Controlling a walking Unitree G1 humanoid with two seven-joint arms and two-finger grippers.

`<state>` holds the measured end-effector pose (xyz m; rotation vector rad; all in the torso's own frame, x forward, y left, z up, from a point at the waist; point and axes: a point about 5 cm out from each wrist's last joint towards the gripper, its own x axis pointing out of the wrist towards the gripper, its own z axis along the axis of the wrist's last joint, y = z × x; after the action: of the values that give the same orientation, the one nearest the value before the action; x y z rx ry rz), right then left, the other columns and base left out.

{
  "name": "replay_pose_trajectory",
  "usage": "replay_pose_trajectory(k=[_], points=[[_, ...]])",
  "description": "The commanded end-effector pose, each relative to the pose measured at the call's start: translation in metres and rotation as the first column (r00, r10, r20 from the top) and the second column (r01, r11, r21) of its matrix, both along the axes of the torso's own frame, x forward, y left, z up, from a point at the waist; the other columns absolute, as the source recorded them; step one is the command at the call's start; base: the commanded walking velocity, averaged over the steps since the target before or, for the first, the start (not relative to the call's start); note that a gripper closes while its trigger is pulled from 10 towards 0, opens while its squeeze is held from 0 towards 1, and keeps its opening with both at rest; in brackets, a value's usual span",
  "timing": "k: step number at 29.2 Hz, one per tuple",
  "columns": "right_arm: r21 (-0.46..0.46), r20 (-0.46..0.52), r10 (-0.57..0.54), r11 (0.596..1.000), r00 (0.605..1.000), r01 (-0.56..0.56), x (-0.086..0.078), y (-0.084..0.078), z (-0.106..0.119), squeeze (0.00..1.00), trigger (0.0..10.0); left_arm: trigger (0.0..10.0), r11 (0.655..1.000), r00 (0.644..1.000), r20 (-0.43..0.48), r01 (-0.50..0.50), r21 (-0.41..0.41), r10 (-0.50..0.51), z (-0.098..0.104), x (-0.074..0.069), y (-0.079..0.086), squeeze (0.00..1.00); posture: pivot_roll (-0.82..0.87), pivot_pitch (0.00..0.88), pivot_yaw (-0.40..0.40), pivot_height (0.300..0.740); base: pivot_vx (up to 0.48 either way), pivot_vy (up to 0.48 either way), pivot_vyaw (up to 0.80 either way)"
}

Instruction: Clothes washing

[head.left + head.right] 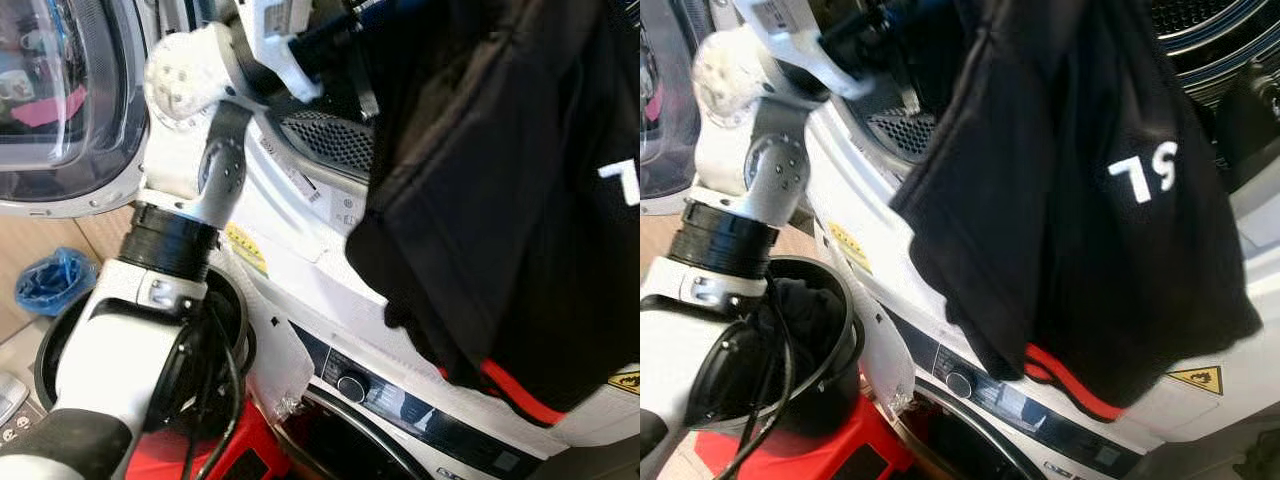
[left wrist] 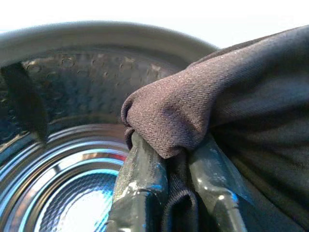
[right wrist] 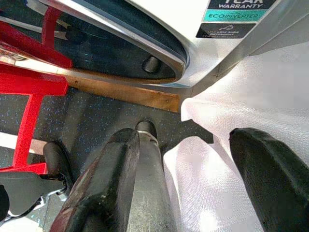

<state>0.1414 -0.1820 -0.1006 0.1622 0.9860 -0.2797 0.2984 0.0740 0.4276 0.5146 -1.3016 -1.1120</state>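
left arm (image 1: 190, 170): white-silver shells | black ribbed collar | black cables

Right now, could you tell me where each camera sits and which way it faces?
Left eye, head: down at the left arm lifting a black garment to the upper drum.
Right eye, head: same scene, shifted.
Left wrist: into the drum; left gripper clamps the garment, shared with both eyes.
Right wrist: down at the floor; right gripper open.

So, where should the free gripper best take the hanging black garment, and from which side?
Grip the black garment at its lower red-trimmed hem, coming from below: it hangs loose in front of the washer, while the left gripper pinches the top fold.
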Motion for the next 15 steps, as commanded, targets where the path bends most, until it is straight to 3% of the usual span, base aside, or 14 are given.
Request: replay_pose_trajectory(k=[1,2,5,6,9,12,15], points=[[0.003,-0.006,-0.021,1.0,1.0,0.021,-0.003,0.001,-0.001,0.0,10.0,0.0,0.998,0.997,0.055,-0.058,-0.028,0.06,0.006,0.001,0.005,0.0,0.1,0.101,-0.014,0.74,0.0,0.0,0.0],[0.003,-0.004,-0.022,1.0,1.0,0.022,-0.003,0.001,-0.001,0.0,10.0,0.0,0.996,0.995,0.062,-0.081,-0.035,0.083,0.005,0.003,0.006,0.0,0.1,0.101,-0.014,0.74,0.0,0.0,0.0],[0.0,0.0,-0.027,1.0,1.0,0.027,-0.002,0.001,-0.001,0.0,10.0,0.0,0.96,0.969,0.058,-0.229,-0.16,0.241,0.006,0.017,0.008,0.0,0.1,0.095,-0.013,0.74,0.0,0.0,0.0],[-0.001,0.0,-0.026,1.0,1.0,0.026,-0.002,0.001,-0.001,0.0,10.0,0.0,0.929,0.95,0.019,-0.3,-0.218,0.311,0.008,0.026,0.012,0.0,0.1,0.094,-0.011,0.74,0.0,0.0,0.0],[-0.001,0.001,-0.027,1.0,1.0,0.027,-0.002,0.001,-0.001,0.0,10.0,0.0,0.892,0.917,-0.034,-0.394,-0.221,0.397,0.005,0.039,0.016,0.0,0.1,0.093,-0.012,0.74,0.0,0.0,0.0],[-0.001,0.002,-0.028,1.0,1.0,0.028,-0.002,0.001,-0.001,0.0,10.0,0.0,0.914,0.927,-0.189,-0.358,-0.191,0.323,-0.006,0.055,0.021,0.0,0.09,0.094,-0.008,0.74,0.0,0.0,0.0],[-0.003,0.009,-0.035,0.999,0.999,0.035,-0.001,0.0,0.0,0.0,10.0,0.0,0.955,0.908,-0.362,-0.27,-0.126,0.209,-0.023,0.068,0.02,0.0,0.09,0.099,-0.004,0.74,0.0,0.0,0.0]])
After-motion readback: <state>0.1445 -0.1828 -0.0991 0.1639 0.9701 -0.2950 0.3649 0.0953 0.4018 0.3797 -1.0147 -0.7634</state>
